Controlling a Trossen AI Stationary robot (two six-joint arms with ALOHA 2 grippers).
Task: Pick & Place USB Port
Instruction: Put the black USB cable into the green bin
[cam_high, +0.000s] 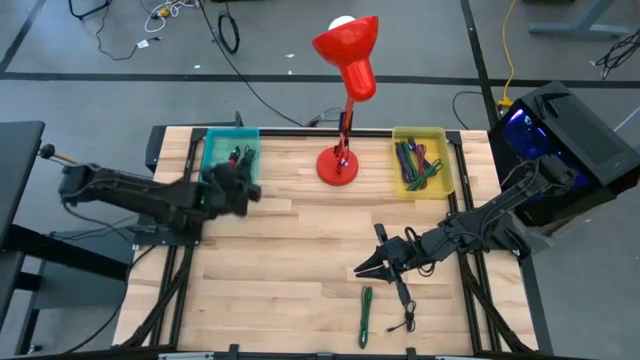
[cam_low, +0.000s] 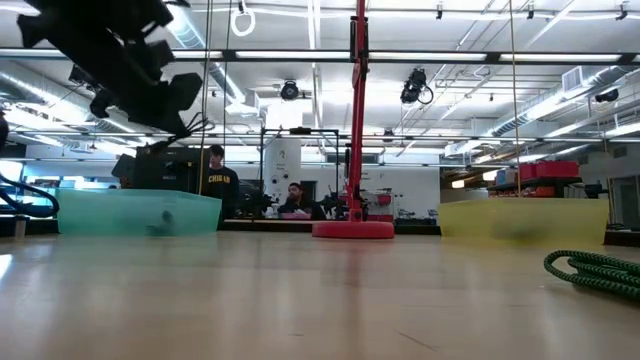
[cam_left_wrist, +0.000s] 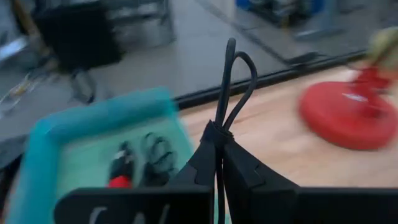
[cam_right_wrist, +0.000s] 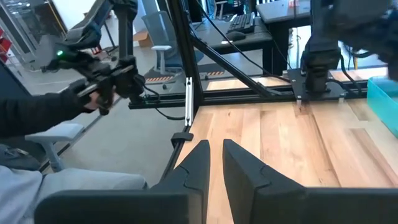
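My left gripper hovers at the near right corner of the teal bin, shut on a black cable. The bin holds more cables, one with a red end. My right gripper hangs over the near middle of the table, pointing toward the table's left edge. Its fingers stand a narrow gap apart with nothing between them. A green coiled cable and a black cable lie on the wood just near of it. My left gripper pinches the black cable between its two fingers just below a folded loop, so two strands run side by side. The loop sticks out past the fingertips, clear of the bin and the table. The gripper hides the rest of the cable.
A red desk lamp stands on its round base at the far middle, its shade beyond the far edge. A yellow bin with several cables sits at the far right. People sit in the room behind the table.
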